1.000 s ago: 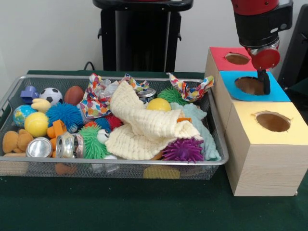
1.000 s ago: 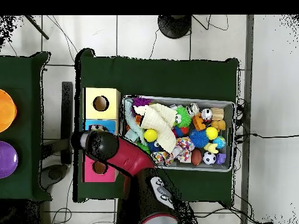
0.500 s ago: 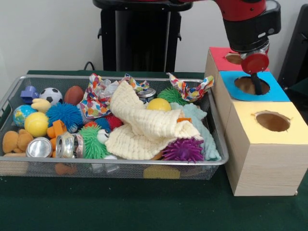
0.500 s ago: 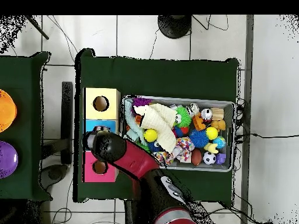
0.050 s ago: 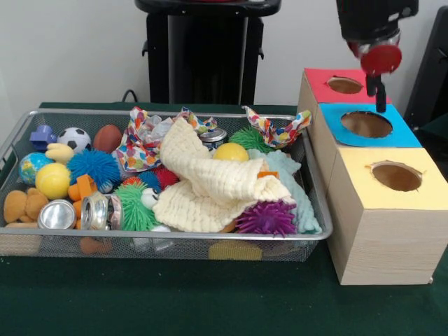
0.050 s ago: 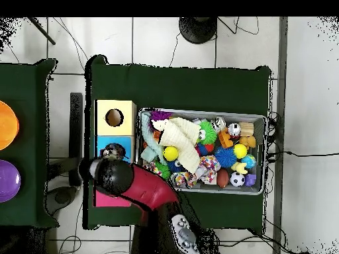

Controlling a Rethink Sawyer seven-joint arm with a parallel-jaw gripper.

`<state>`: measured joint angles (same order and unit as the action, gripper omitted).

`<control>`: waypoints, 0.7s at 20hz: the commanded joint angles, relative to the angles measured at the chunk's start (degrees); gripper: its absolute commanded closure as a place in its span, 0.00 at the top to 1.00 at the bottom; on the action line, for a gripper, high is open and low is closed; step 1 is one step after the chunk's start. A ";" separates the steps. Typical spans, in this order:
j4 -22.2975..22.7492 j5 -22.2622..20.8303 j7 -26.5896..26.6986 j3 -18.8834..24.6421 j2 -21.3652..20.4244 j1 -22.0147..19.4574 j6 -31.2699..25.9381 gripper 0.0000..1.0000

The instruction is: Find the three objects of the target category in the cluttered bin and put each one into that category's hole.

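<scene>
Green cloth table [image 5: 168, 301]; mesh bin [image 5: 316, 210]; white tiled floor [image 6: 172, 40].

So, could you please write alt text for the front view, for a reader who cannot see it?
A wire mesh bin on a green table holds a cream cloth draped over spiky balls, cans, small sports balls and soft toys. Beside it stand three wooden boxes with holes, topped red, blue and yellow. The robot's gripper hangs above the blue box's hole.
</scene>
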<state>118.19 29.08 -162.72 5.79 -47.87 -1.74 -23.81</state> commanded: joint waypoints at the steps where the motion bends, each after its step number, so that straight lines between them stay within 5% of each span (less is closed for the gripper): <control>1: -6.16 -7.23 -16.40 -13.65 -12.28 6.41 -15.86 1.00; 5: -12.99 -14.34 -15.85 -20.53 -13.63 10.30 -25.80 1.00; 8: -15.29 -19.35 -10.79 -23.14 -13.81 11.35 -25.48 1.00; 14: -11.66 -26.19 12.48 -15.92 -16.66 2.87 -18.40 1.00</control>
<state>108.61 10.02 -162.67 -9.52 -62.80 6.44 -44.62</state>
